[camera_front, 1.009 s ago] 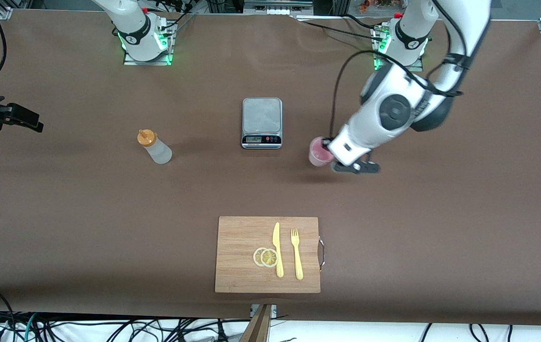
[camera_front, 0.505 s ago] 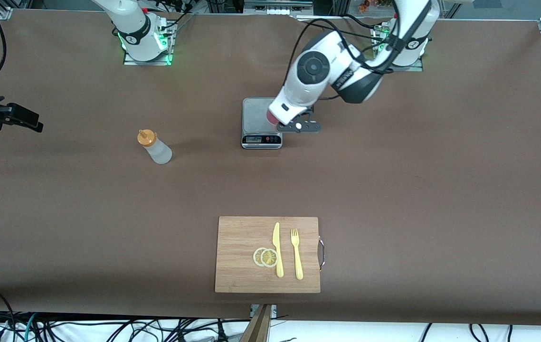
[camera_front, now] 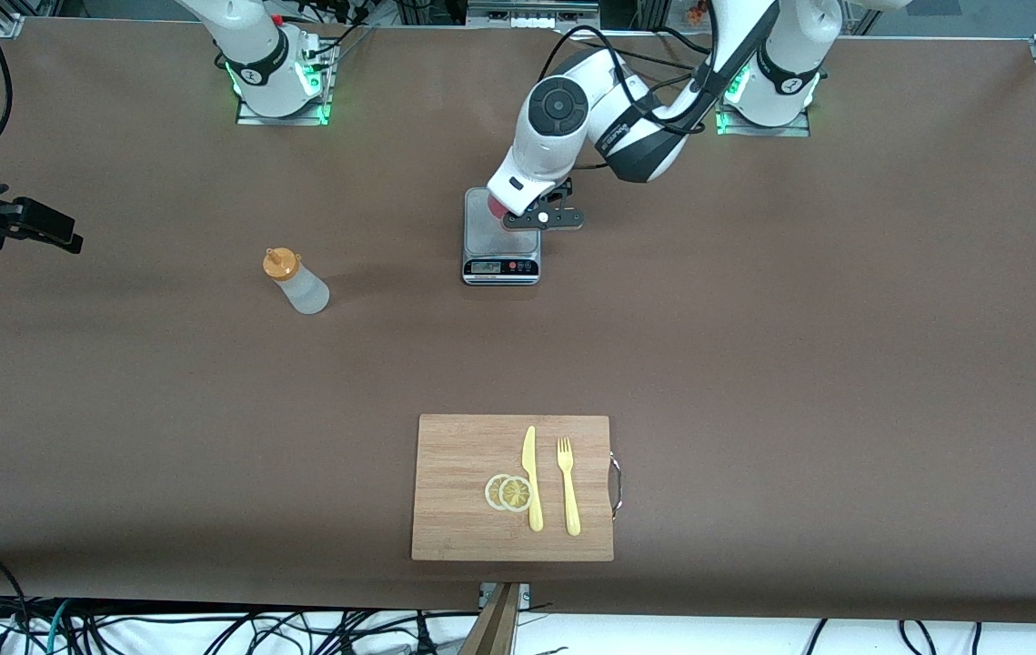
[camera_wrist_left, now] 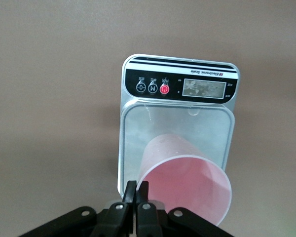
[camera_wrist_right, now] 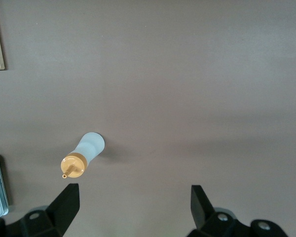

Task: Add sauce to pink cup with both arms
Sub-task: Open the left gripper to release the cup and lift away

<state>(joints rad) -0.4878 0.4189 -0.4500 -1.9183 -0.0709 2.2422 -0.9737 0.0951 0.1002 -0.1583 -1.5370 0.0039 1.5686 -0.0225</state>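
- Over the scale (camera_front: 501,221), which sits near the middle of the table's robot-side edge, the left gripper (camera_front: 507,211) holds the pink cup (camera_wrist_left: 187,182); its fingers (camera_wrist_left: 136,197) are pinched on the cup's rim, one inside and one outside the wall.
- From the left wrist view the cup looks empty, and it hangs tilted over the scale's steel plate; whether its base touches the plate cannot be told.
- Standing upright on the bare tabletop, the sauce (camera_front: 296,280) is well apart from the scale, toward the right arm's end, with no gripper on it.
- High over that end of the table, the right gripper (camera_wrist_right: 133,207) waits with its fingers spread wide and nothing between them; the sauce shows below it.
- Judged from this, the task is early: the cup is being brought to the scale, while releasing it, picking up the sauce and squeezing it into the cup all remain.
- A cutting board (camera_front: 463,455) near the camera-side edge carries a knife, a fork and lemon slices, all untouched.
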